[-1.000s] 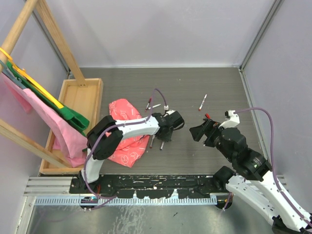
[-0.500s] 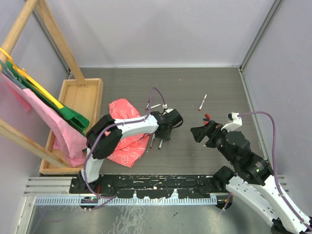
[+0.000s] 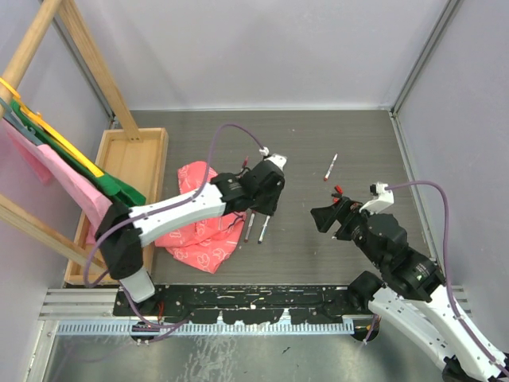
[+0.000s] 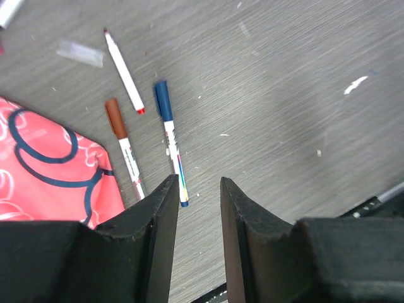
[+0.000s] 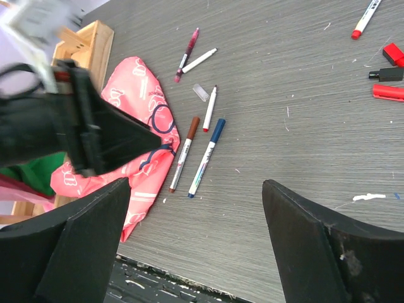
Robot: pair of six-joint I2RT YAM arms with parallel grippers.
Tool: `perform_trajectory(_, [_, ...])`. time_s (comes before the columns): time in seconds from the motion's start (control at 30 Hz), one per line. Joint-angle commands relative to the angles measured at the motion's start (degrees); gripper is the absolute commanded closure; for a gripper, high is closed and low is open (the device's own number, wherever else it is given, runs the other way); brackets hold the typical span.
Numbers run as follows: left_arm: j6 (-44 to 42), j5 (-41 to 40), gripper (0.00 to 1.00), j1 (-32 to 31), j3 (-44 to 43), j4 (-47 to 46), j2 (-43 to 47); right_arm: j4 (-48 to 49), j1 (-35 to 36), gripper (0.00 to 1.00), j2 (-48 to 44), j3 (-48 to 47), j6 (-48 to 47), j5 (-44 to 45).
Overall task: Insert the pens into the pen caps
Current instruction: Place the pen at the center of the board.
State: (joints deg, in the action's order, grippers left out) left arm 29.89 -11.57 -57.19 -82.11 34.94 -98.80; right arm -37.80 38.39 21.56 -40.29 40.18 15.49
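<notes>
**Now the left arm hangs over the pens, jaws part open and empty**

Right, the left end effector (image 4: 194, 196) hovers above the desk (image 3: 318, 135) with its jaws a narrow gap apart. Nothing sits between them, and bare desk shows through the gap. Directly ahead in its wrist view lies the blue-capped pen (image 4: 170, 148), its tail end just beside one fingertip. Next to that is the brown-capped pen (image 4: 123, 151), its lower end right at the edge of the pink cloth (image 4: 44, 170). Both look done.

The one that matters, I'd say, is the bare-tipped pen (image 4: 123, 72), just beyond the capped pair and touching neither. Its long axis runs much the same way as theirs, roughly from the desk's far edge toward the near edge with a slight slant. Jaws set as they are now would close across the barrel, not along it. All three pens sit left of the desk's middle, and the left arm is plainly the nearer one.

Over on the other side, the right end effector (image 5: 196, 186) stands spread wide, holding nothing. The loose caps (image 5: 386, 93), red and black, lie toward the right edge of the desk. They are close to that arm and well apart from the bare-tipped pen. So pen and cap sit on opposite sides. My read is left arm for the pen, right arm for a cap, meeting between.
</notes>
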Motion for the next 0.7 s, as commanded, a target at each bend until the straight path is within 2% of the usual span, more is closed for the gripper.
perform_trajectory(0.0, [-9.4, 1.2, 0.67, 0.8, 0.6, -3.0, 7.8, 2.3, -0.2, 0.11, 2.5, -1.6, -1.5, 1.3])
perform_trajectory(0.13, [-14.0, 2.5, 0.66, 2.7, 1.4, -1.1, 12.8, 1.8, -0.2, 0.13, 7.7, -3.1, -1.6, 0.1])
perform_trajectory(0.33, [-16.1, 15.6, 0.66, 11.1, 5.8, -4.3, 22.1, 1.7, -0.2, 0.15, 18.1, -7.4, -2.8, -2.4])
perform_trajectory(0.43, [-16.9, 18.0, 0.66, 14.8, 5.9, -3.4, 24.0, 1.7, -0.2, 0.16, 23.0, -9.3, -3.8, -4.6])
perform_trajectory(0.67, [-15.9, 22.9, 0.64, 22.5, 6.0, -5.5, 25.4, 1.7, -0.2, 0.17, 31.2, -12.7, -5.7, -0.6])
